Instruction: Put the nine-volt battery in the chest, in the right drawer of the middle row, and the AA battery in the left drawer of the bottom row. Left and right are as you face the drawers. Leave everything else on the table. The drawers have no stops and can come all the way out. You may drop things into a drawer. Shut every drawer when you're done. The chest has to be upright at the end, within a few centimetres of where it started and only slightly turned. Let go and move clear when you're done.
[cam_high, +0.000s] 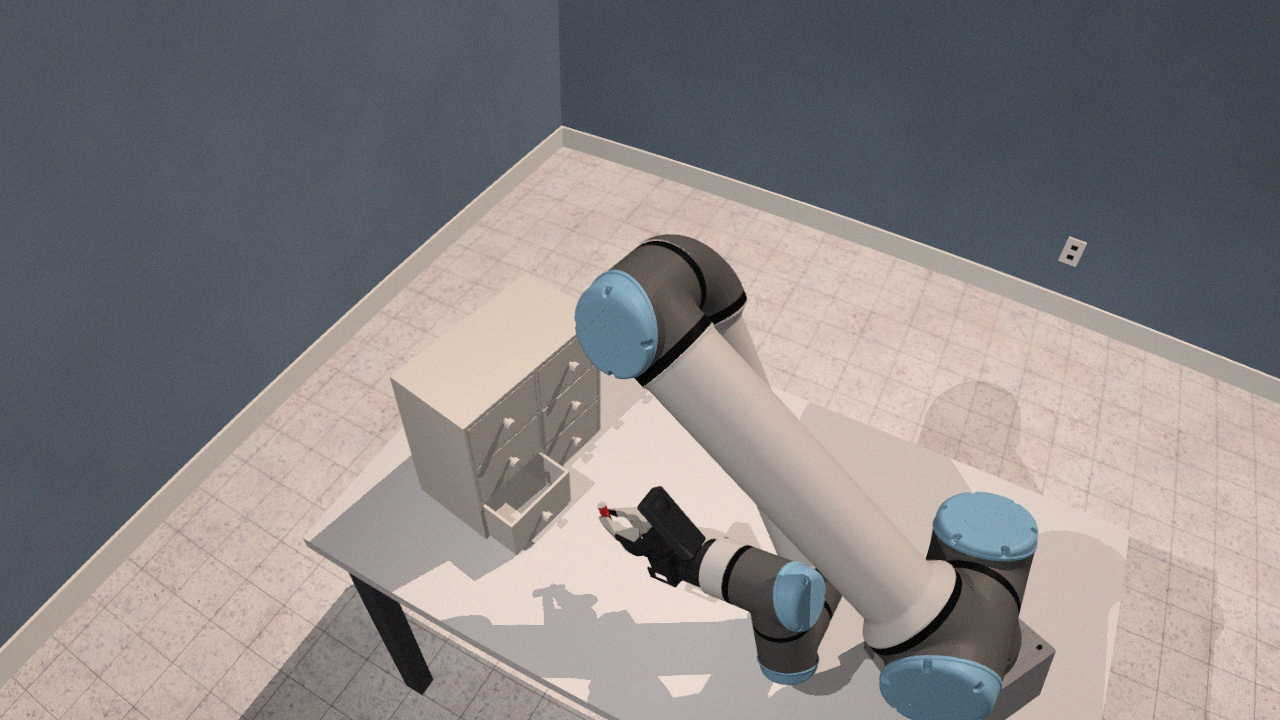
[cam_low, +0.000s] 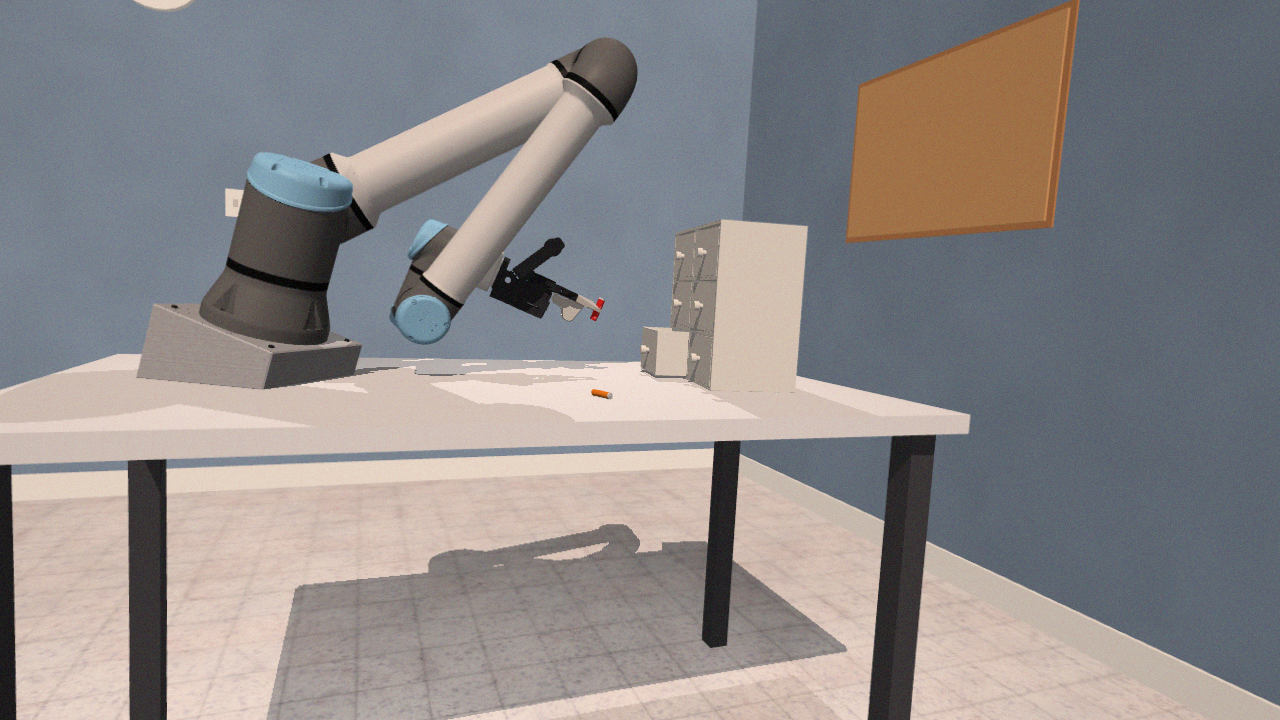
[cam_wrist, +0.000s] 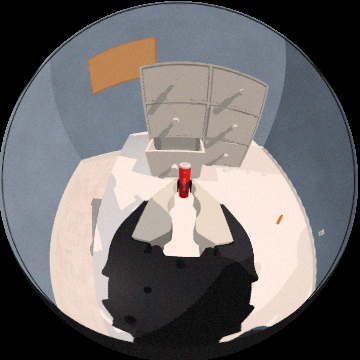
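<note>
No legible label on the red AA battery (cam_wrist: 184, 179) in the end effector (cam_wrist: 184, 192).

Three cameras, one table, all trained on the chest.

The top view hangs high above a table (cam_high: 465, 573) corner, looking down across the arm toward the chest (cam_high: 465, 367) and the room's corner. The exterior view stands back at table height, side-on, chest (cam_low: 751, 304) at right. The wrist view rides close behind the gripper (cam_wrist: 185, 192), fisheye, facing the drawer fronts (cam_wrist: 200, 105). All three share chest and table.
</note>
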